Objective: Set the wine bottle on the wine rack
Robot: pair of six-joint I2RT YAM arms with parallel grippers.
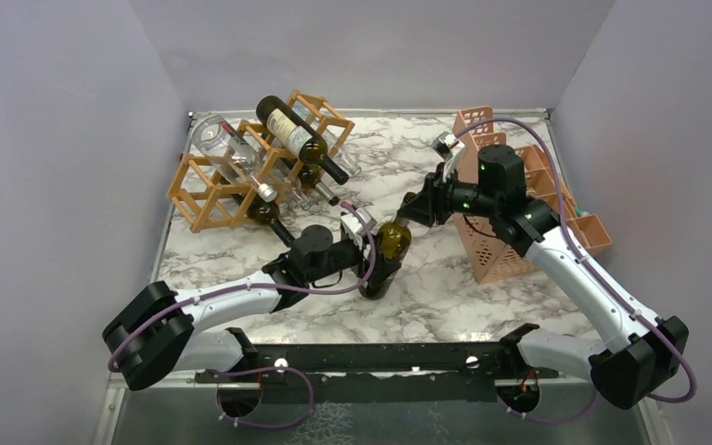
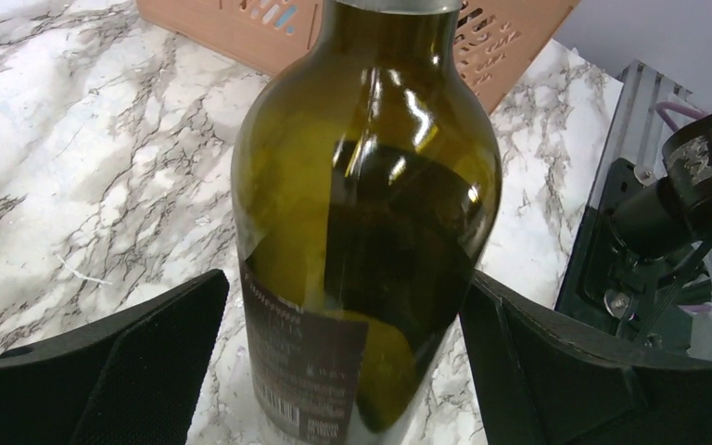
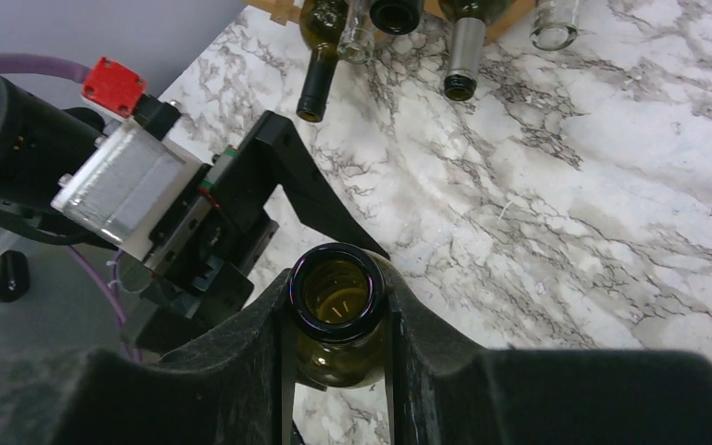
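Our right claw (image 3: 338, 311) was clamped on the neck of the wine bottle (image 2: 362, 213), holding it tilted. Our left claw (image 2: 345, 278) gaped wide either side of its body, gripping nothing. The wine rack (image 1: 202, 206) stood well beyond that claw.

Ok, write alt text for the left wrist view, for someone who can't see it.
A dark green wine bottle fills the centre, framed by the two black fingers of the left gripper, spread wide on either side. Behind it are the white marble table and a pink plastic crate.
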